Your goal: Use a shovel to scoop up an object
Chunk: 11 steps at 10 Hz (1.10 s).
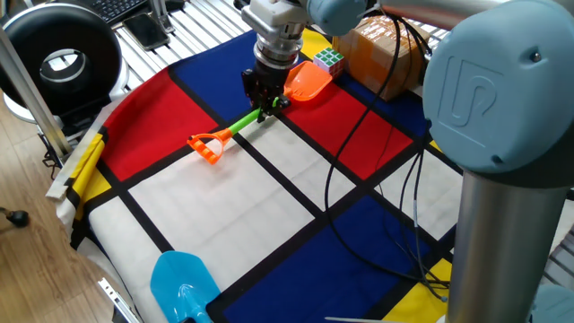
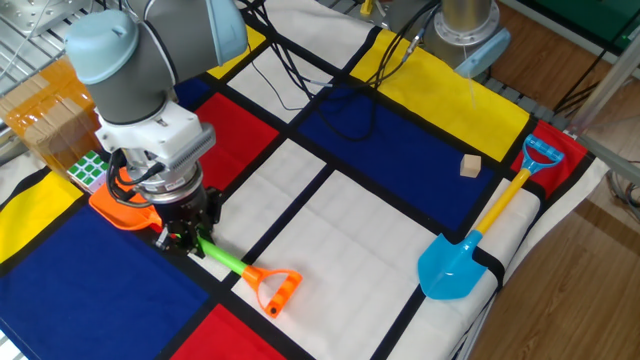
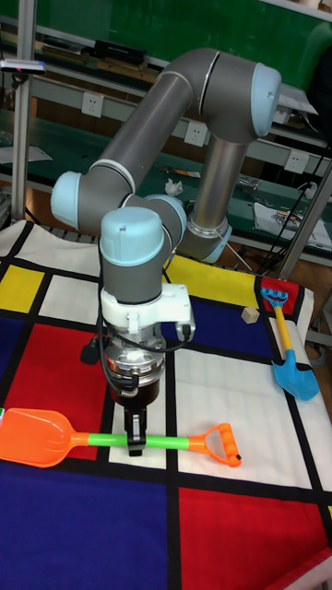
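Gripper [image 3: 135,441] pinching the green stick of the shovel [image 1: 260,111], low over the mat.

Its fingers are squeezed on the stick about midway along it. The scoop tip is right up against the little cube [image 1: 328,58], which sits beside the brown box [image 1: 381,56]. A blue shovel [image 2: 480,236] lies well away near the mat's edge.

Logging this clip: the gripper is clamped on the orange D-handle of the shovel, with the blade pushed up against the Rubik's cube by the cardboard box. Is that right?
Not quite. The gripper is clamped on the lime-green shaft of the shovel, around its middle, not on the D-handle, which lies free at the far end; the tall fixed view shows this. The rest holds: the blade meets the Rubik's cube beside the cardboard box.
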Tool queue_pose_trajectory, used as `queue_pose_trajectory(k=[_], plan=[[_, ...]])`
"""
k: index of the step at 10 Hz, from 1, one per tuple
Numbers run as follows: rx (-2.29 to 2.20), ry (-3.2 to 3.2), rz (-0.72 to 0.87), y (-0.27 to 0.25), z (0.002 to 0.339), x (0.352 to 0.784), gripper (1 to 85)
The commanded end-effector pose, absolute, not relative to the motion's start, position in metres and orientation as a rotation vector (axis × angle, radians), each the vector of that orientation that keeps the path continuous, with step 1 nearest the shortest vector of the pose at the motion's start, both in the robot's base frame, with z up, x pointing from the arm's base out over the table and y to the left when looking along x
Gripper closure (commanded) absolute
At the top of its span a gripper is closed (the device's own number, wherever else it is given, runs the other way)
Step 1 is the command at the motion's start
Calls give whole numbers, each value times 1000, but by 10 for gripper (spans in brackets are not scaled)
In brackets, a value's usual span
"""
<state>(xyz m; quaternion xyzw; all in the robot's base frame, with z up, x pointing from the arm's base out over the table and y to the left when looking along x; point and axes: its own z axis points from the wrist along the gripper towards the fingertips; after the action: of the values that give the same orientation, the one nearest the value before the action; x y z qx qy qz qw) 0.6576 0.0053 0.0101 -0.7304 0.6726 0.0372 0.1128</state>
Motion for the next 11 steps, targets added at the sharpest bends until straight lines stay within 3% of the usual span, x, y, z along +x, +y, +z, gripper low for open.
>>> queue_pose_trajectory(k=[1, 11], plan=[[-2119, 2011, 124, 3, 11, 655, 847], [-1992, 2088, 81, 3, 13, 670, 847]])
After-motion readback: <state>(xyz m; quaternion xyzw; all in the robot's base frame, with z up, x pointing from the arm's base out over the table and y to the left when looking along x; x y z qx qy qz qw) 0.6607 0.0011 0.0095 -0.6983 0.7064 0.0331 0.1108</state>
